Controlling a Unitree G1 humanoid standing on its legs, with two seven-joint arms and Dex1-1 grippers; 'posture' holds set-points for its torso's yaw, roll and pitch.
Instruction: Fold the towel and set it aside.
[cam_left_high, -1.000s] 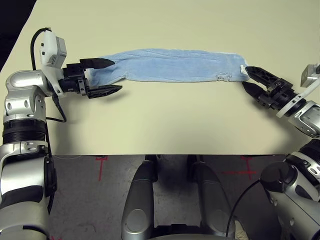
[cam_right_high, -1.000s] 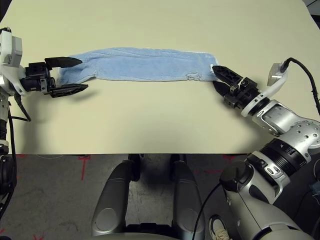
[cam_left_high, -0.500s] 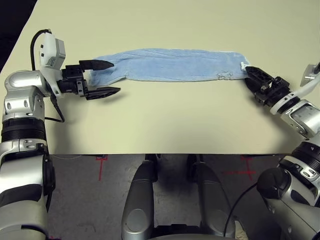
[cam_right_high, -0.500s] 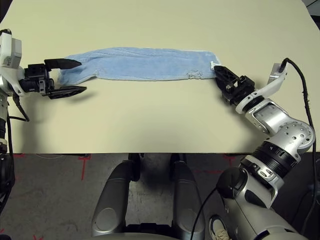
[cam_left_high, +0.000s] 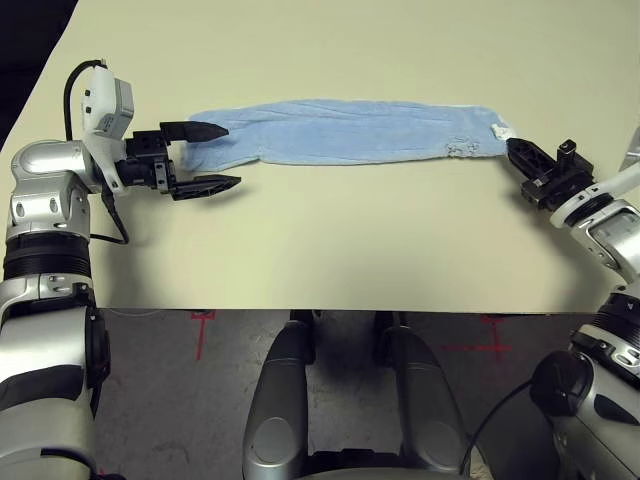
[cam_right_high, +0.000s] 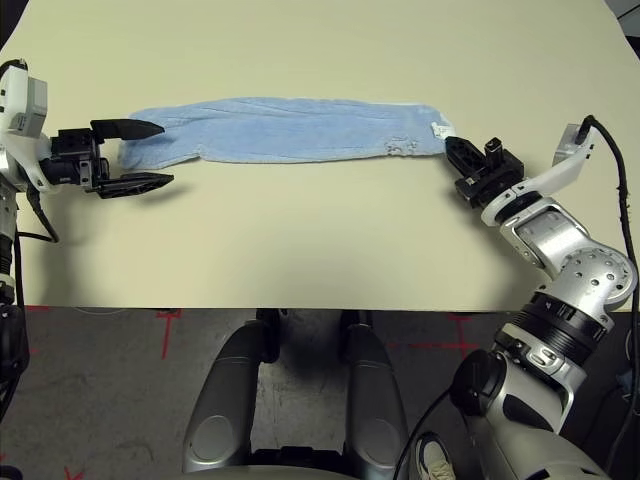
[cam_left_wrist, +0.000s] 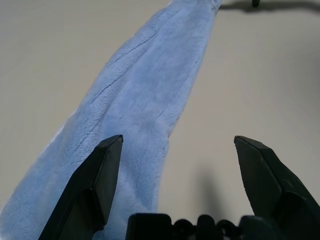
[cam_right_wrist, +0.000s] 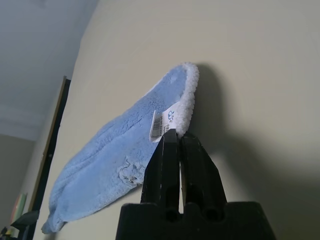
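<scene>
The light blue towel (cam_left_high: 350, 130) lies stretched in a long narrow band across the far part of the table, its white-bordered right end carrying a small label. My right gripper (cam_left_high: 515, 152) is shut, its tips pinching that right end's border (cam_right_wrist: 187, 107) just below the label. At the towel's left end stands my left gripper (cam_left_high: 225, 157), open wide. One finger (cam_left_wrist: 102, 170) lies over the cloth, the other (cam_left_wrist: 260, 170) over bare table beside it, and the towel (cam_left_wrist: 150, 85) runs away from it toward the far gripper.
The beige table (cam_left_high: 330, 250) is bare in front of the towel up to its front edge. Its left edge slants away behind my left arm, with dark floor beyond. Grey floor with red marks lies below the front edge.
My right gripper has shut on the towel's right end and drawn it slightly to the right, pulling the cloth straighter. The left gripper has stayed open in place.
</scene>
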